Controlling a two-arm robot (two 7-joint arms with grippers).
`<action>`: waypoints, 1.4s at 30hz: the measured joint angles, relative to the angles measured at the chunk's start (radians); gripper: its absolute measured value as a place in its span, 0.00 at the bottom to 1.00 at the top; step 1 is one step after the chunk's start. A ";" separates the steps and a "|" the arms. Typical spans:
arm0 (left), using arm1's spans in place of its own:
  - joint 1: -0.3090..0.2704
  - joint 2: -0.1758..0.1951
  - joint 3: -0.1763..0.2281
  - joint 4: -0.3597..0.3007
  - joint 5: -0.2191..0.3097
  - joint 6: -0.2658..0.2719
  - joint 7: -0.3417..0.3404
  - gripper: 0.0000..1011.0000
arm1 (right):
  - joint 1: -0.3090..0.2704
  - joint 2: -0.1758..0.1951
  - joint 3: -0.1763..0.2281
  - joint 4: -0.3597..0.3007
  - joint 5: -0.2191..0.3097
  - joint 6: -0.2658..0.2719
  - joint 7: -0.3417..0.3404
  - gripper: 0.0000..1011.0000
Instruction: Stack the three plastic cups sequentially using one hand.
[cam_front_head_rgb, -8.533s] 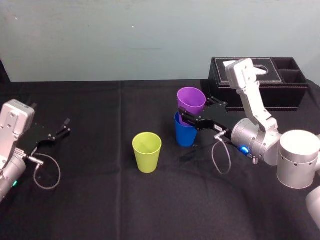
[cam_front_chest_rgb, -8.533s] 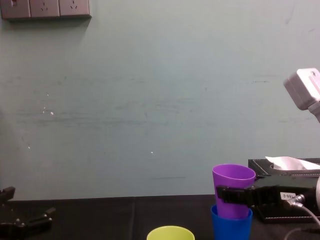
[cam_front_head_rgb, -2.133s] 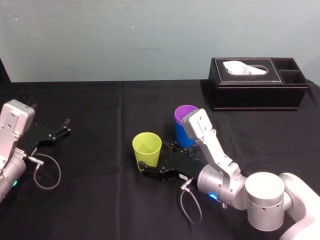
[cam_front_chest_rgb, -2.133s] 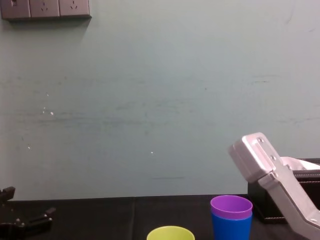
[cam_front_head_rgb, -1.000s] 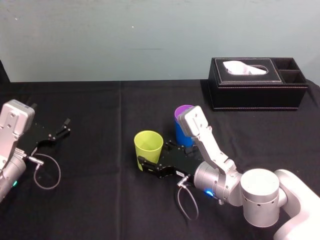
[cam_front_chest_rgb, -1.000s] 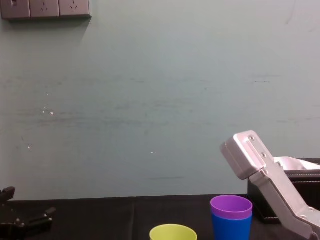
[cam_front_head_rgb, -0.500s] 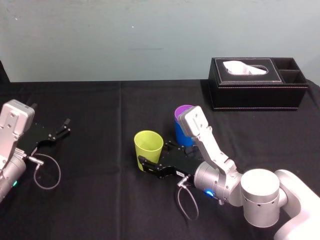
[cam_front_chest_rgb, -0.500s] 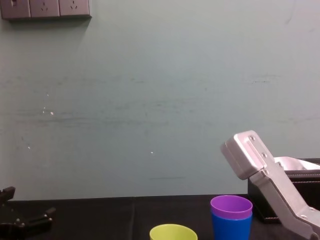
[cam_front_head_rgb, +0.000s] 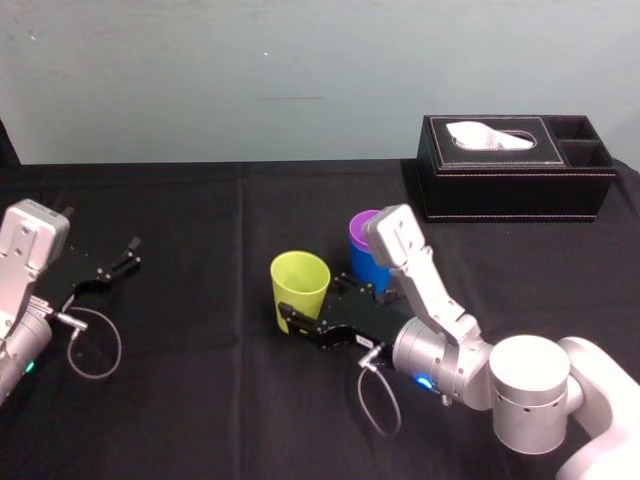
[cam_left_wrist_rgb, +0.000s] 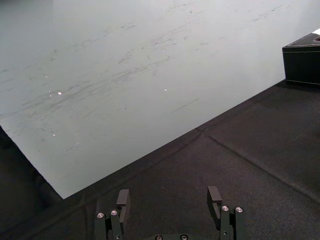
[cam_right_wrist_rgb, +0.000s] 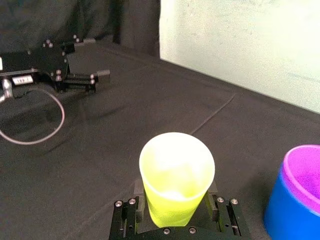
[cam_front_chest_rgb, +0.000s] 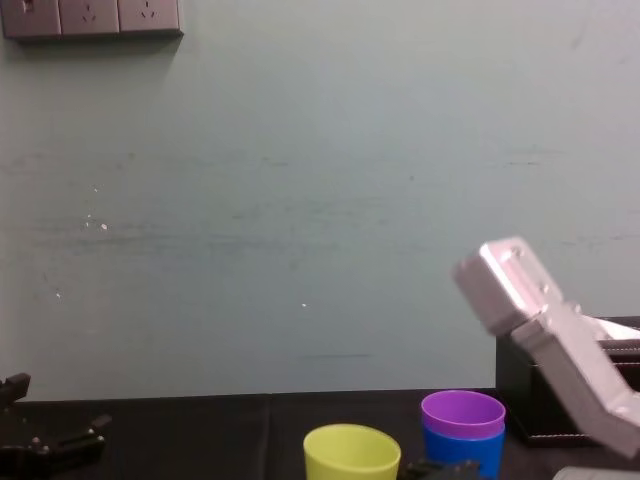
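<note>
The last stacking step is in hand. The right gripper (cam_front_head_rgb: 298, 324) reaches in from the near right, its jaws clamped on the lower wall of the yellow cup (cam_front_head_rgb: 300, 284), one on each side, as the right wrist view shows plainly. That cup is upright, mouth up, at the middle of the table (cam_front_head_rgb: 200, 210). Whether its base rests on the cloth or hangs just clear of it cannot be told. Just to its right and a little farther off, the purple cup (cam_front_head_rgb: 361, 226) already sits nested in the blue cup (cam_front_head_rgb: 364, 272), with only its rim band showing above the blue. By my reading, two of three are done. The next move calls for raising the yellow cup above the purple rim, carrying it right and slightly far, centring it over the mouth and lowering it straight before letting go. A tilt or a low carry could knock the pair over. The left gripper (cam_front_head_rgb: 122, 257) lies parked at the table's left, jaws apart, holding nothing.
</note>
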 joint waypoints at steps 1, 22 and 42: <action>0.000 0.000 0.000 0.000 0.000 0.000 0.000 1.00 | -0.006 0.004 0.006 -0.019 0.001 0.004 -0.005 0.71; 0.000 0.000 0.000 0.000 0.000 0.000 0.000 1.00 | -0.097 0.103 0.112 -0.329 0.044 0.090 -0.034 0.71; 0.000 0.000 0.000 0.000 0.000 0.000 0.000 1.00 | -0.049 0.122 0.173 -0.301 0.073 0.112 -0.059 0.71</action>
